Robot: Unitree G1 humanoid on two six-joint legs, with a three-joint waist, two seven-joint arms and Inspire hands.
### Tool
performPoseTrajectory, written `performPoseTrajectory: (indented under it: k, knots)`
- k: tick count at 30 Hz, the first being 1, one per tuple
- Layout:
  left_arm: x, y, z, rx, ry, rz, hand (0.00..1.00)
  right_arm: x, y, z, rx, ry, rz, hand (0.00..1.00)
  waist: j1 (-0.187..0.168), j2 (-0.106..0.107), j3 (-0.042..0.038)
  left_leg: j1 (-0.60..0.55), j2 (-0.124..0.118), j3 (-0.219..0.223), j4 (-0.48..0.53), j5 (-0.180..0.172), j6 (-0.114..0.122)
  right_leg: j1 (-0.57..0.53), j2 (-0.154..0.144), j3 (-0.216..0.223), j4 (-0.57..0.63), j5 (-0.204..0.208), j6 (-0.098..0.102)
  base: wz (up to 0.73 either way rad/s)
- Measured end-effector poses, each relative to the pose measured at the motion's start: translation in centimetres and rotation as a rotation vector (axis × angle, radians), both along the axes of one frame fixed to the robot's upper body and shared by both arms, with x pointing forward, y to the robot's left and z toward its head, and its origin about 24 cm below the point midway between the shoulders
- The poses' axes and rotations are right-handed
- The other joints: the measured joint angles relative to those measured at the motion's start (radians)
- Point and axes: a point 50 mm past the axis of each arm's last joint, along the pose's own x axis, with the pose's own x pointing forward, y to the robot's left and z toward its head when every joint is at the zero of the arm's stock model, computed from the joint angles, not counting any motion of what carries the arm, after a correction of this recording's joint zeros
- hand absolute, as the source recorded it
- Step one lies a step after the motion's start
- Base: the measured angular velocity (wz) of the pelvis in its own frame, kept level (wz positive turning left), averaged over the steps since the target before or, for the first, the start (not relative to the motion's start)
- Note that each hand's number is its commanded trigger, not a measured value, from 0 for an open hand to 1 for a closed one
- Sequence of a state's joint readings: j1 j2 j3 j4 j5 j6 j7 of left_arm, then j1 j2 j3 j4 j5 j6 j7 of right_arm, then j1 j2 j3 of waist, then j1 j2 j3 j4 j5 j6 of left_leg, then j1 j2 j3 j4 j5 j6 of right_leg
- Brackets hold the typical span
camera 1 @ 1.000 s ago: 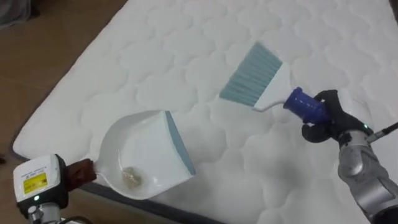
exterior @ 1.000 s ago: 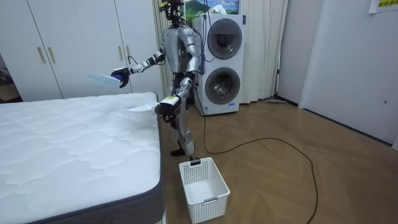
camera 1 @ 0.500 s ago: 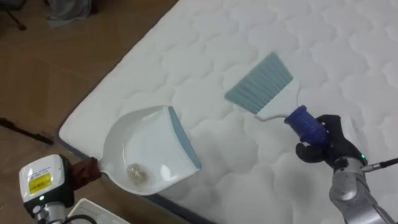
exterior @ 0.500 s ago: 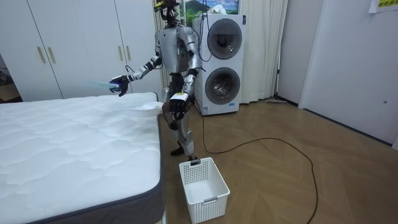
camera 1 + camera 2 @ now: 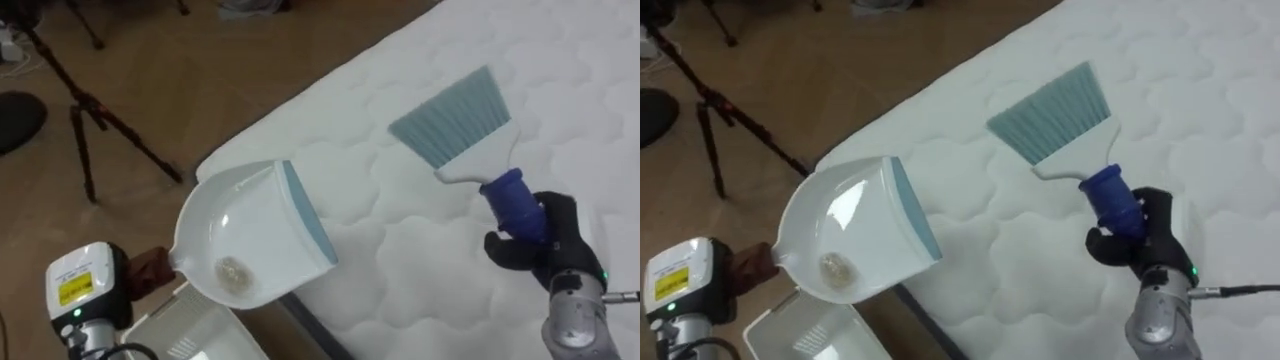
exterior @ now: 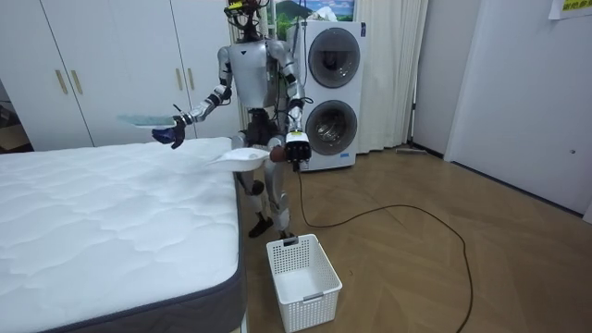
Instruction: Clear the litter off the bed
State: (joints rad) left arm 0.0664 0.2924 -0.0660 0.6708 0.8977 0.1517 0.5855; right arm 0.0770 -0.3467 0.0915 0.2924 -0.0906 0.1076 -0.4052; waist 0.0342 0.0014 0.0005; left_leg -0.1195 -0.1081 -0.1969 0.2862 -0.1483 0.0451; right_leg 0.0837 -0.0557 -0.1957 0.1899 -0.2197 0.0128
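My left hand point(image 5: 150, 268) is shut on the handle of a white dustpan point(image 5: 250, 245) with a blue-grey lip, held in the air at the mattress's corner. A small clump of debris point(image 5: 232, 270) lies in its bowl. My right hand point(image 5: 545, 240), black, is shut on the blue handle of a brush point(image 5: 455, 115) with pale blue bristles, raised over the white quilted mattress point(image 5: 400, 270). In the room view I stand at the bed's corner with the dustpan point(image 6: 239, 157) in front of me and the brush point(image 6: 148, 118) out over the bed.
A white slatted basket point(image 5: 195, 330) stands on the wooden floor just below the dustpan, also seen as the basket point(image 6: 303, 268) near my feet. A dark tripod point(image 5: 100, 120) stands on the floor to my left. Stacked washing machines point(image 6: 328, 83) are behind me.
I have turned to my left, so the view has swung toward the floor. The dustpan has moved from over the mattress to its corner, above the basket. The brush stays raised.
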Motion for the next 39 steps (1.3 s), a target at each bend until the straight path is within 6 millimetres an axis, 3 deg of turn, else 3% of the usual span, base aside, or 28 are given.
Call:
performPoseTrajectory:
  k: [5, 6, 7, 9, 10, 13, 15, 17, 22, 23, 28, 34, 36, 37, 39]
  knots:
    - [0.0, 0.0, 0.2, 0.005, -0.012, -0.001, 1.0, 0.0, 0.0, -0.1, 0.112, -0.008, -0.03, 0.0, 0.003, -0.028, 0.0039, -0.041, -0.001, 0.001, 0.025, 0.001, 0.0, -0.003, 0.001, -0.052, -0.003, -0.001, -0.002, 0.37]
    - [0.0, 0.0, 0.2, 0.006, -0.012, -0.003, 1.0, 0.0, 0.0, -0.1, 0.138, -0.01, -0.043, 0.0, -0.002, -0.033, 0.0043, -0.06, 0.001, 0.019, 0.045, 0.001, 0.001, -0.001, 0.001, -0.072, -0.004, -0.001, -0.002, 0.46]
    - [0.1, -0.1, 0.2, 0.005, -0.012, -0.004, 1.0, 0.0, -0.1, -0.2, 0.149, -0.012, -0.049, 0.0, -0.007, -0.034, 0.0042, -0.072, 0.007, 0.045, 0.056, 0.0, 0.003, 0.0, 0.001, -0.086, -0.005, -0.001, -0.002, 0.6]
    - [0.2, -0.3, 0.3, 0.008, -0.017, -0.013, 1.0, -0.2, 0.1, -0.4, 0.19, -0.011, -0.069, 0.0, -0.032, -0.035, 0.0047, -0.119, 0.055, 0.191, 0.094, -0.004, 0.024, 0.005, 0.003, -0.148, -0.004, -0.003, 0.002, 0.79]
    - [0.3, -0.3, 0.3, 0.008, -0.017, -0.014, 1.0, -0.3, 0.2, -0.5, 0.202, -0.009, -0.074, 0.0, -0.036, -0.035, 0.0047, -0.128, 0.066, 0.224, 0.098, -0.003, 0.029, 0.005, 0.003, -0.163, -0.004, -0.004, 0.003, 0.76]
    - [0.3, -0.4, 0.3, 0.014, -0.015, -0.022, 1.0, -0.5, 0.4, -0.9, 0.236, -0.001, -0.086, 0.0, -0.029, -0.033, 0.0056, -0.149, 0.044, 0.175, 0.11, -0.001, 0.032, -0.01, 0.005, -0.178, 0.002, -0.008, 0.008, 0.55]
    - [0.4, -0.5, 0.3, 0.015, -0.016, -0.023, 1.0, -1.1, 0.6, -1.4, 0.275, 0.013, -0.111, 0.0, -0.032, -0.029, 0.0061, -0.152, 0.021, 0.126, 0.109, 0.009, 0.032, -0.011, 0.001, -0.163, 0.023, -0.012, 0.011, 0.69]
    - [0.3, -0.5, 0.3, 0.013, -0.015, -0.021, 1.0, -1.1, 0.7, -1.7, 0.291, 0.019, -0.121, 0.0, -0.024, -0.019, 0.0091, -0.152, 0.01, 0.107, 0.109, 0.016, 0.036, -0.009, -0.001, -0.167, 0.035, -0.013, 0.014, 0.4]
    - [0.1, -0.3, 0.2, 0.012, -0.011, -0.009, 1.0, -1.3, 0.8, -1.9, 0.294, 0.026, -0.127, 0.0, -0.005, 0.008, 0.0089, -0.149, -0.01, 0.083, 0.105, 0.025, 0.047, 0.003, -0.008, -0.166, 0.035, -0.016, 0.019, 0.19]
    - [0.1, -0.3, 0.2, 0.01, -0.012, -0.008, 1.0, -1.3, 0.8, -1.9, 0.293, 0.026, -0.128, 0.0, 0.0, 0.008, 0.0086, -0.146, -0.014, 0.082, 0.099, 0.03, 0.047, 0.003, -0.014, -0.164, 0.042, -0.02, 0.026, 0.15]
    - [-0.2, -0.2, 0.1, 0.01, -0.011, -0.005, 1.0, -1.3, 0.7, -2.0, 0.288, 0.03, -0.14, 0.0, 0.031, 0.008, 0.0088, -0.138, -0.011, 0.091, 0.093, 0.039, 0.045, -0.001, -0.022, -0.167, 0.076, -0.022, 0.029, -0.01]
    - [0.0, 0.1, 0.4, -0.001, -0.034, 0.002, 1.0, -1.8, 0.3, -2.8, 0.285, 0.062, -0.173, 0.0, 0.049, 0.007, 0.0091, -0.147, -0.027, 0.087, 0.126, 0.023, 0.07, -0.036, -0.055, -0.17, 0.19, -0.052, 0.045, 0.07]
    - [0.1, 0.0, 0.5, -0.008, -0.043, -0.011, 1.0, -1.9, 0.3, -3.0, 0.285, 0.069, -0.179, 0.0, 0.058, 0.003, 0.0106, -0.139, -0.04, 0.063, 0.132, 0.019, 0.077, -0.086, -0.068, -0.12, 0.304, -0.051, 0.042, 0.18]
    - [0.1, 0.1, 0.5, -0.004, -0.046, -0.012, 1.0, -1.9, 0.5, -3.1, 0.292, 0.069, -0.181, 0.0, 0.053, 0.001, 0.0122, -0.13, -0.062, 0.007, 0.133, 0.018, 0.079, -0.125, -0.064, -0.067, 0.364, -0.047, 0.033, 0.24]
    - [0.2, 0.4, 0.8, 0.001, -0.056, -0.006, 1.0, -1.9, 1.0, -3.3, 0.307, 0.07, -0.182, 0.0, 0.051, 0.005, 0.015, -0.118, -0.068, -0.064, 0.13, 0.02, 0.08, -0.187, -0.025, 0.008, 0.403, -0.073, 0.009, 0.24]
